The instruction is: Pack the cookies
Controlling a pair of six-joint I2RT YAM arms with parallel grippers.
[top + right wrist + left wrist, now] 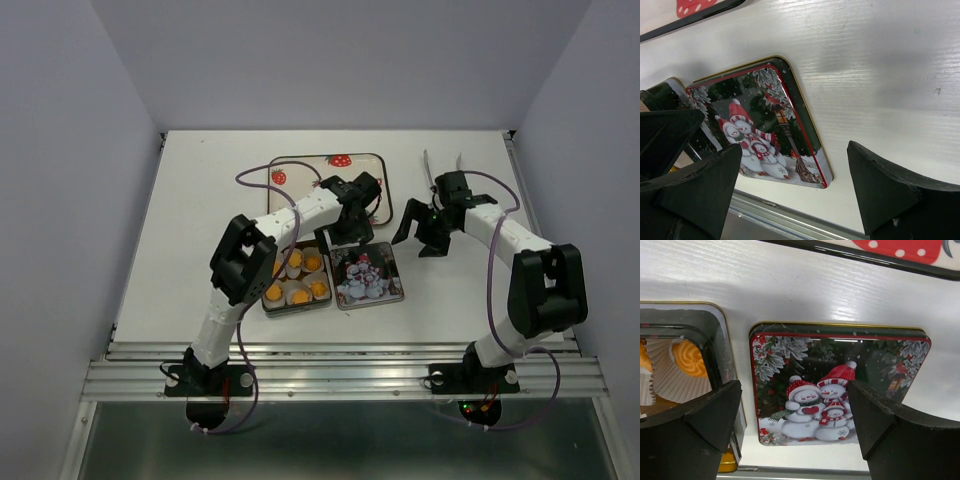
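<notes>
The white counter (200, 200) fills the scene, with both arms reaching out over it. The left arm (240, 260) stretches diagonally across the middle, and the right arm (540, 285) bends in from the right side.

At the far end lies a flat tray (310, 163) printed with red strawberries (340, 160). Nearer the arms sits the open tin (297, 309), partly under the left arm. Just to its right the snowman lid (367, 276) lies flat, picture side up, with a sliver of counter between lid and tin.

The left pincer (350, 232) hangs over the far edge of that lid with its jaws spread wide and nothing in them. In its wrist view one finger (700, 425) sits over the tin's wall (715, 335) and the other over the lid's right part. Whether either touches cannot be told.

The right pincer (425, 235) is released too, wide and empty, above bare counter to the right of the lid. Its wrist view catches the lid (760, 125) off to the left.

The cookies (299, 295) are inside the tin, orange-yellow and each nested in a white fluted paper cup (665, 385). Six show from above, and the arm hides part of the tin. One swirl-topped cookie (690, 360) shows up close.
</notes>
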